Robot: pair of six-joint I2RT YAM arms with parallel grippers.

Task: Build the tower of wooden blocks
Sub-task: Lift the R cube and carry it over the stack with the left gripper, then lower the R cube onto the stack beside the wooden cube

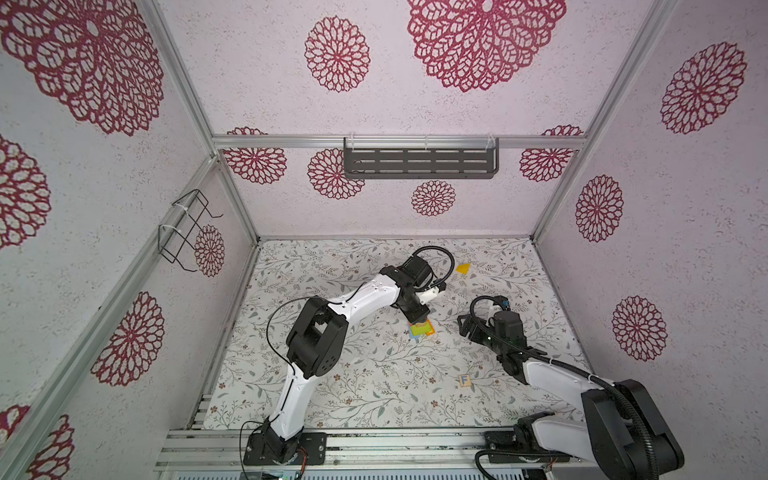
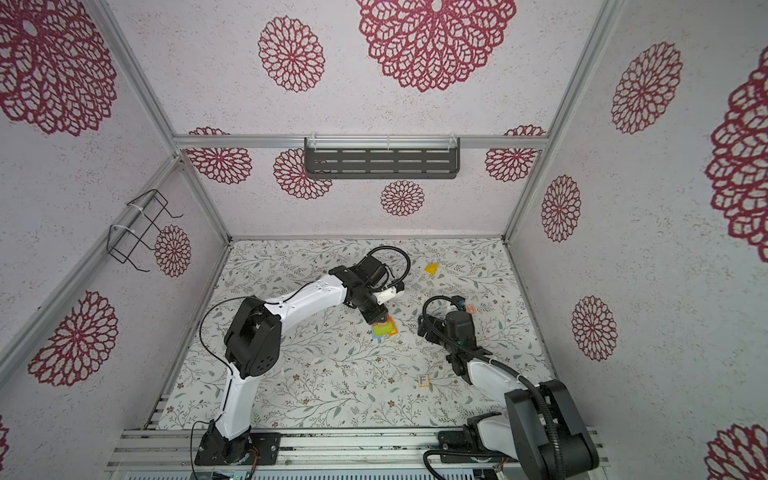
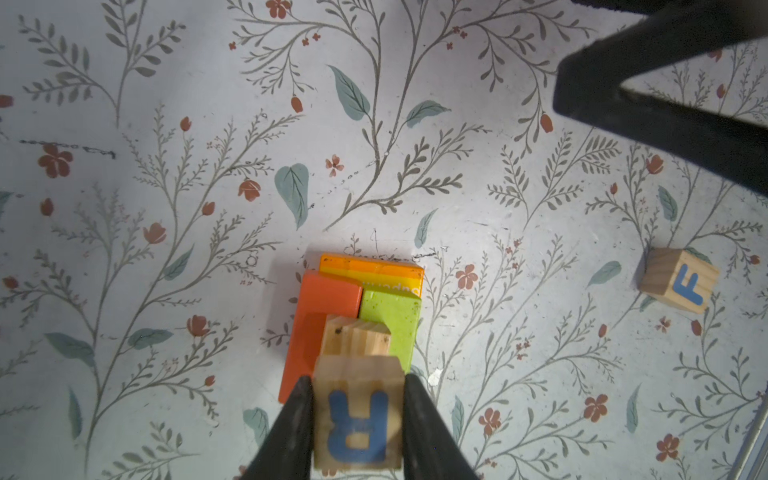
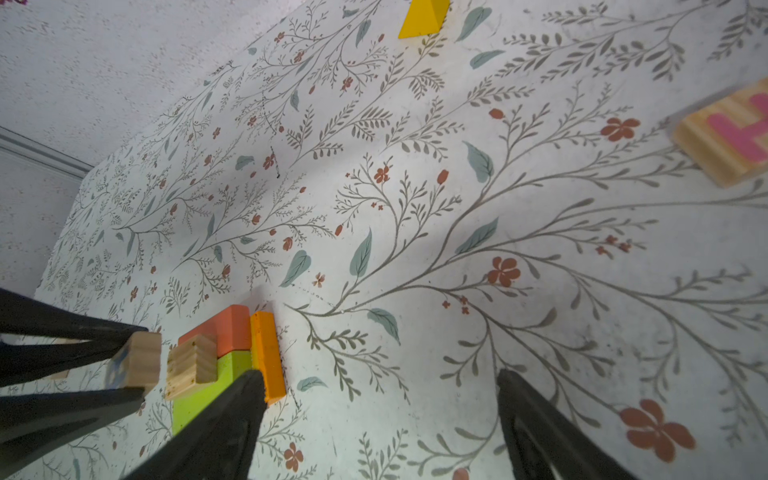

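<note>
While the left gripper (image 3: 358, 379) clamps the R cube (image 3: 357, 419), seemingly just clear of the tower (image 3: 328, 299), the right gripper (image 4: 379, 374) gapes empty.

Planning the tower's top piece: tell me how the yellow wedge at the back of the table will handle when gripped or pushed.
The yellow wedge looks like rigid painted wood, so it should not flex. Its sloped faces may let jaws slip off. Sitting flat on the table, it will likely slide, not roll, when pushed.
</note>
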